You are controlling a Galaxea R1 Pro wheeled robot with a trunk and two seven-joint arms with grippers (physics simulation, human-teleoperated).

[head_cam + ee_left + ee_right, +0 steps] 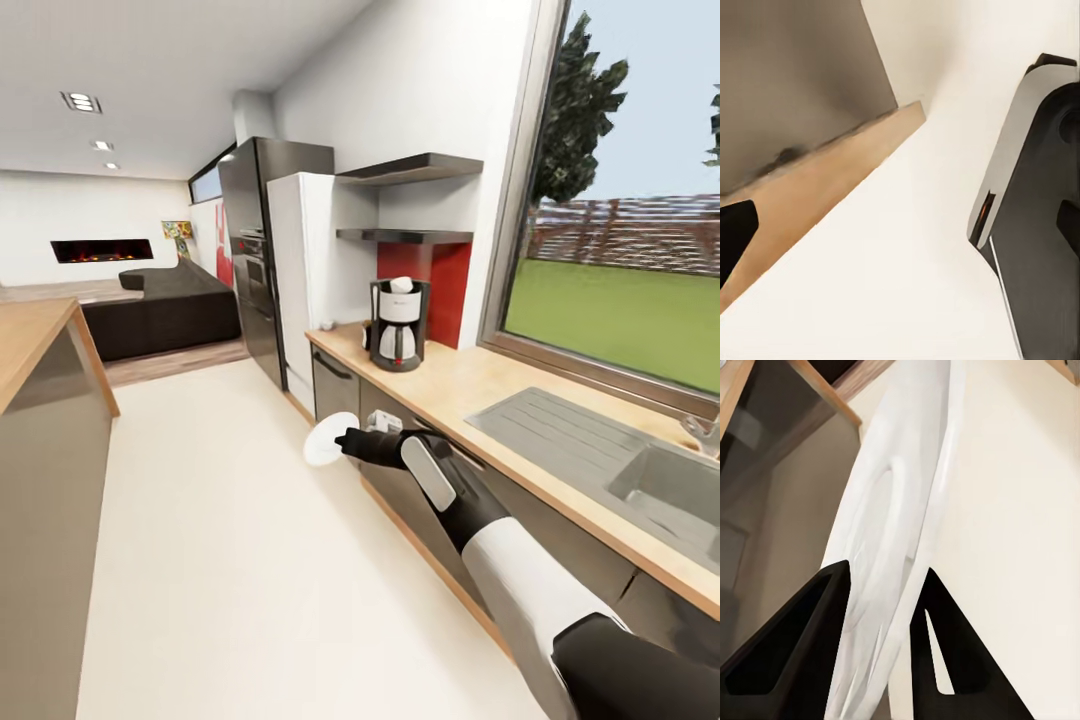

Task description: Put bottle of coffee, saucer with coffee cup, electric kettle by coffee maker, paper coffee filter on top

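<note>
The right gripper [345,443] pinches the saucer [328,438] on edge; the coffee maker [398,325] stands farther along the counter [470,385], up-right.

One saucer [327,438], one coffee maker [398,325], two wall shelves [410,168].

Bright, even daylight enters from the large glass window [620,200] at three o'clock, washing the pale cream floor [220,560] nearly shadowless. Edges stay straight in the wide-angle view. Both wrist views look soft and blurred.
</note>
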